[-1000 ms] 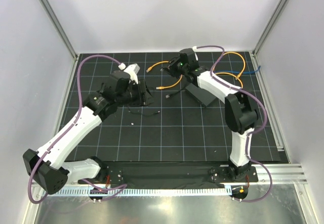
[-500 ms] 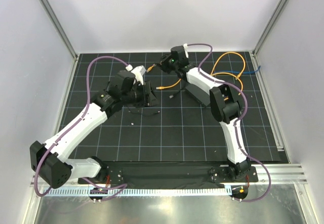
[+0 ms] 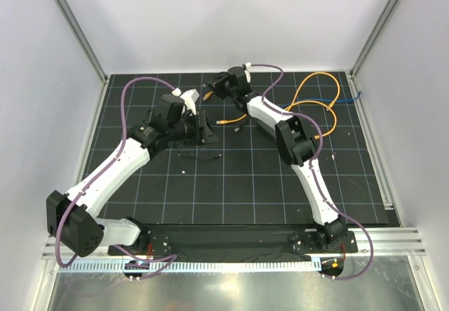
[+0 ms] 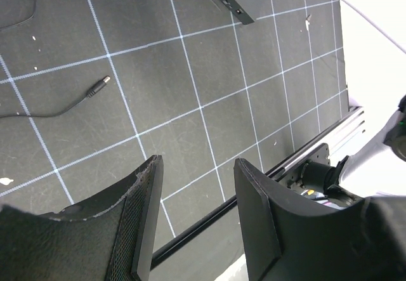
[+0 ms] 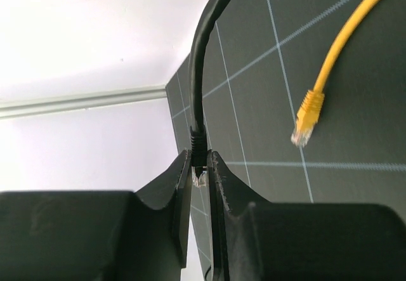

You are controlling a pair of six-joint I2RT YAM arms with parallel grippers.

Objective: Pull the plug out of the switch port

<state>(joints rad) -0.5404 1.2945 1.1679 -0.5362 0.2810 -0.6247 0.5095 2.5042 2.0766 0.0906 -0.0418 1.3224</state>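
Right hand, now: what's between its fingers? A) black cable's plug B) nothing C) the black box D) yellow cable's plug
A: the right wrist view shows the right hand shut on the black cable's plug, while the yellow cable's plug lies free beyond it.

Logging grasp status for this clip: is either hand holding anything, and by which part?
The right hand pinches the black cable at its clear plug, just under the boot. The left hand is open, holding nothing.

A yellow cable (image 5: pixel 346 37) with its plug loose and a thin barrel-tipped black wire (image 4: pixel 97 89) lie on the black gridded table (image 3: pixel 245 184).
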